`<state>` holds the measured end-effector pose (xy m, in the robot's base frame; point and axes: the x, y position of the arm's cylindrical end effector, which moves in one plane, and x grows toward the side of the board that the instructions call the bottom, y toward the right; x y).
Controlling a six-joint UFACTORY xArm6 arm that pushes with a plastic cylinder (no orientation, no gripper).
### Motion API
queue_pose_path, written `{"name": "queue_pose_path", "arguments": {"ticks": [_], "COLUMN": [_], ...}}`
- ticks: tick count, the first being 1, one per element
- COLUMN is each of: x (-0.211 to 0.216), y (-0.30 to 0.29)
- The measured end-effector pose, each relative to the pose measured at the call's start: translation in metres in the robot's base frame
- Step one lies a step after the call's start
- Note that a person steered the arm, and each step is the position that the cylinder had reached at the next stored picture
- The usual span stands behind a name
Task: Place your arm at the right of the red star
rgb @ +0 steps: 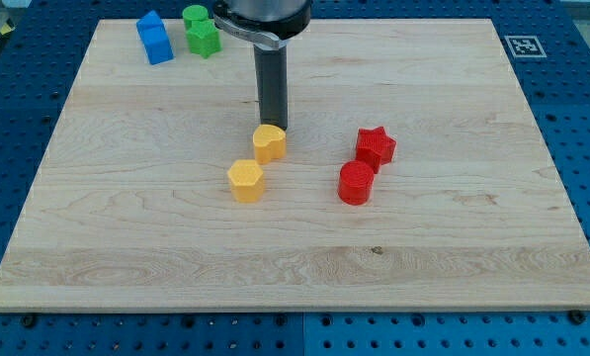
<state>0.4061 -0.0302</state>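
The red star (376,146) lies on the wooden board right of the middle. A red round block (356,183) touches it just below and to its left. My tip (273,127) stands well to the left of the red star, right at the top edge of a yellow heart-like block (269,143). A yellow hexagonal block (245,180) lies below and left of that one.
Two blue blocks (154,38) and two green blocks (197,17) (205,40) sit at the board's top left. A black-and-white marker (523,45) is at the top right corner. The board (472,247) rests on a blue perforated table.
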Motion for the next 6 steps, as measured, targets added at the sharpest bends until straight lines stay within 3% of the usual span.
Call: {"name": "queue_pose_path", "arguments": {"ticks": [3,5,6], "x": [-0.026,-0.027,0.002], "y": [0.044,0.161,0.219]}}
